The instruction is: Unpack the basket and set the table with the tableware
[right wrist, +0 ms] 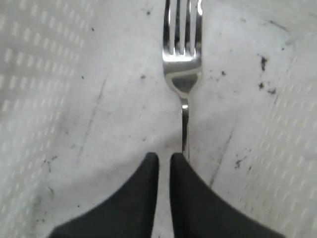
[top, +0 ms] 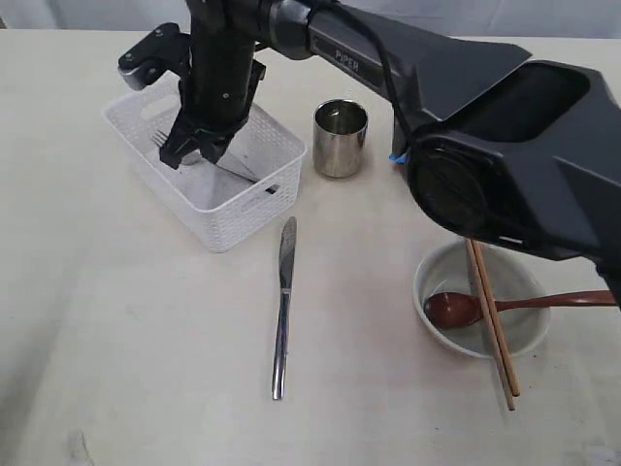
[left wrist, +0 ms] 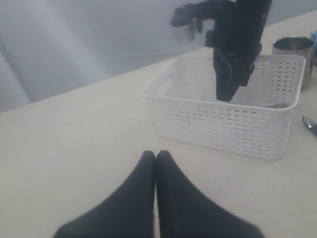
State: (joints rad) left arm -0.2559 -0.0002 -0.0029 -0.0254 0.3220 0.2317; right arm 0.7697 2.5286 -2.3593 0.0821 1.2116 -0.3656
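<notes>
Right claw, nearly clenched on nothing, sat beside the fork handle, tines toward 10 o'clock; best opened astride it.

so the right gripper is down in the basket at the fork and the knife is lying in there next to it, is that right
Not quite. The knife is not in the basket; it lies on the table just outside it, as the exterior view shows. The rest holds: the right gripper is down in the basket at the fork.
</notes>
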